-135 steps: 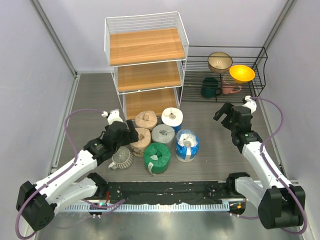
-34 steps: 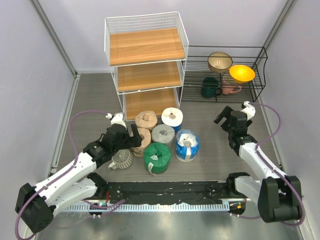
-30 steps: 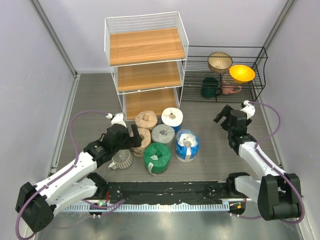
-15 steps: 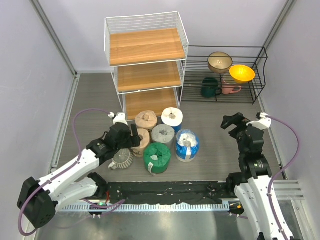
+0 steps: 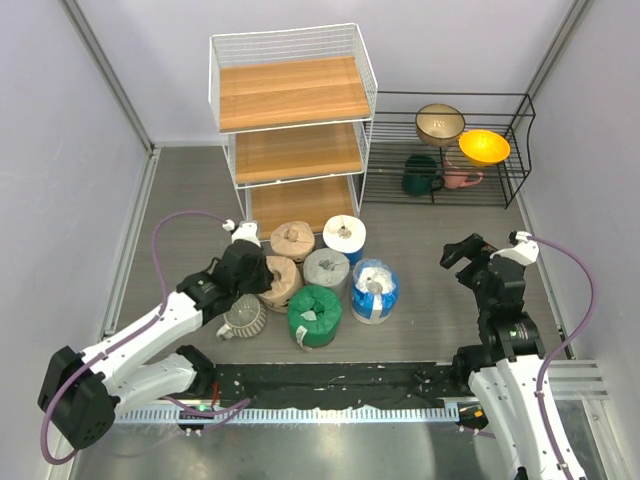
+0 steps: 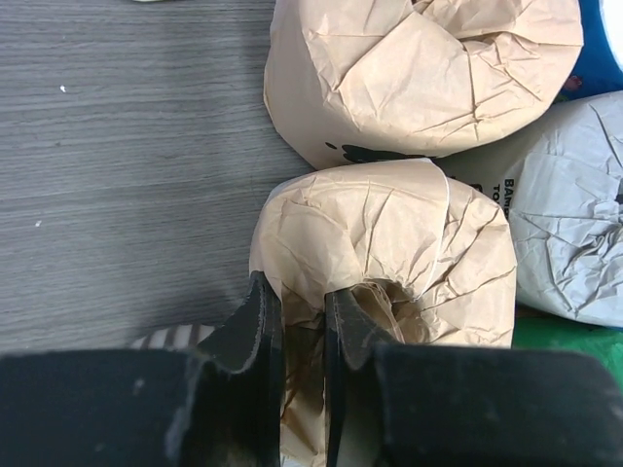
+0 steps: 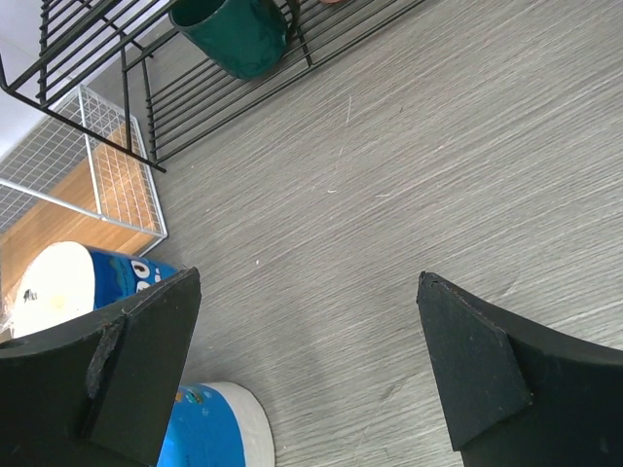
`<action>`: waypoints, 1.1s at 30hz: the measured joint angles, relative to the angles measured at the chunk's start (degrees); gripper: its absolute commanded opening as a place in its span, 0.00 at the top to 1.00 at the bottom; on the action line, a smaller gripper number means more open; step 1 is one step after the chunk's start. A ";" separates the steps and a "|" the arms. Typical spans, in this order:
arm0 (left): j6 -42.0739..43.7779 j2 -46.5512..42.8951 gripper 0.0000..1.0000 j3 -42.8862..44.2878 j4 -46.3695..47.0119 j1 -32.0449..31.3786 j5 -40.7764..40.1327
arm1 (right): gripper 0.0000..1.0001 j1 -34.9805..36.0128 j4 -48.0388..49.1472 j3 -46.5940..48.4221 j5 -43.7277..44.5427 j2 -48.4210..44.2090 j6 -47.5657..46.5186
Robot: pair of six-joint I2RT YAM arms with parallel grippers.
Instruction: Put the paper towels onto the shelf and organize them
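Note:
Six paper towels stand in a cluster in front of the shelf (image 5: 290, 95), a white wire rack with three bare wooden boards. They are a tan roll (image 5: 294, 240), a white-blue one (image 5: 345, 236), a grey one (image 5: 327, 267), a blue one (image 5: 375, 290), a green one (image 5: 314, 315) and a nearer tan roll (image 5: 284, 284). My left gripper (image 5: 262, 272) is shut on that nearer tan roll; in the left wrist view its fingers (image 6: 261, 321) pinch the crumpled wrapper at the roll's (image 6: 419, 243) edge. My right gripper (image 5: 462, 253) hangs open over bare floor, right of the cluster.
A ribbed pale mug (image 5: 242, 316) sits just left of the green roll, under my left arm. A low black wire rack (image 5: 520, 130) at the back right holds two bowls, a green mug (image 7: 238, 29) and a pink mug (image 5: 460, 179).
My left gripper has moved slightly right and down and closed from wide open onto the nearer tan roll's wrapper. My right arm has pulled back toward the near right.

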 measured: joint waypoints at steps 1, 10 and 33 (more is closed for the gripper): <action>0.13 0.00 1.00 0.31 -0.44 0.00 0.09 | 0.01 0.00 0.07 0.00 0.00 0.00 0.02; 1.14 -2.84 1.00 7.37 -7.04 0.00 0.59 | 0.01 0.00 7.41 -1.84 -1.01 9.01 1.70; 0.20 -12.17 1.00 24.20 -16.04 0.00 -0.26 | 0.01 0.00 27.54 -3.23 -0.68 32.98 -0.28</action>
